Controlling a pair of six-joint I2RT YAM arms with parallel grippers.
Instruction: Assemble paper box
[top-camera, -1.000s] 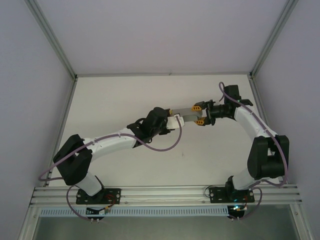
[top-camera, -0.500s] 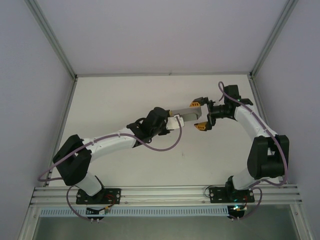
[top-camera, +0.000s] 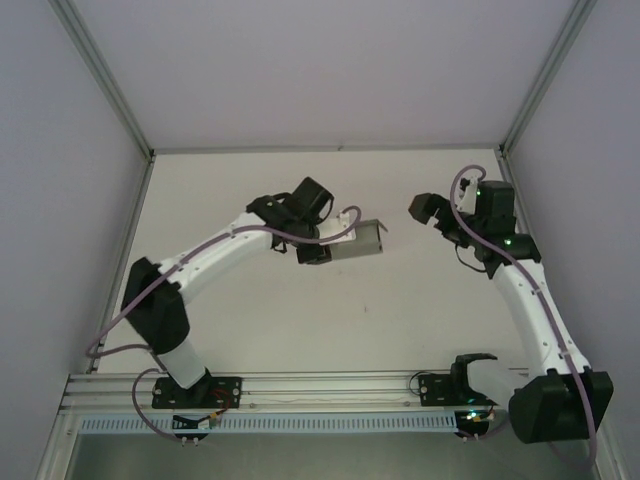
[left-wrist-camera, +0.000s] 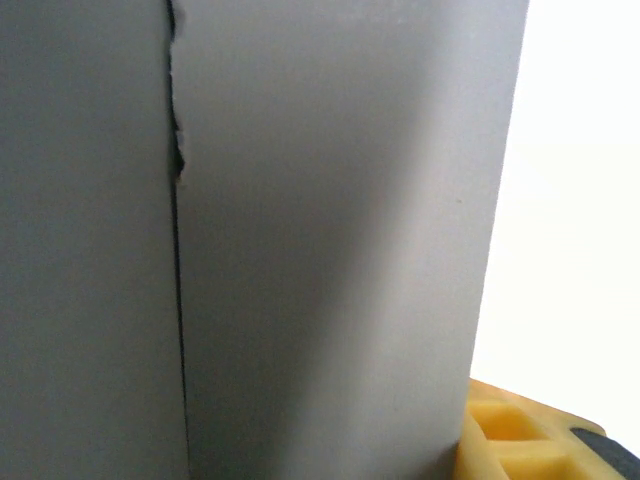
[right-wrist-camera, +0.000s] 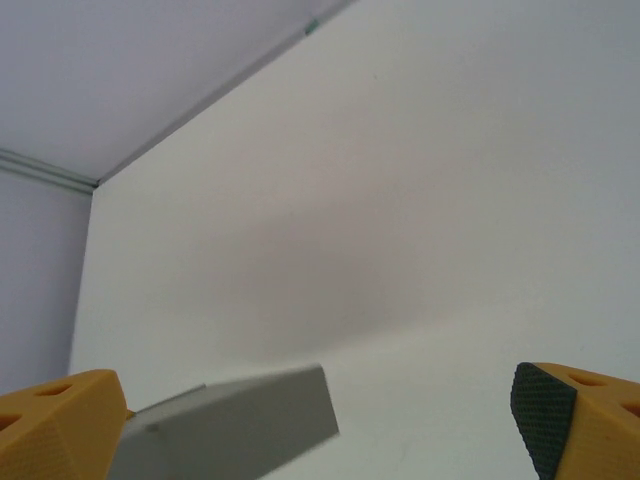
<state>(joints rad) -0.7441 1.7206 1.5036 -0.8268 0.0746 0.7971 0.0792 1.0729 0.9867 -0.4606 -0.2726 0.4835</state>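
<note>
- The left gripper (top-camera: 333, 246) is closed on one end of the paper box (top-camera: 368, 240), holding it out to the right over the middle of the table (top-camera: 250, 320), a little nearer its far edge.
- In the left wrist view the grey card (left-wrist-camera: 330, 220) lies close against one yellow finger (left-wrist-camera: 520, 440), with a slit running down its face.
- The right gripper (top-camera: 425, 210) hangs well apart from the box, toward the table's right edge. Its fingers (right-wrist-camera: 55, 425) are spread wide and hold nothing.
</note>
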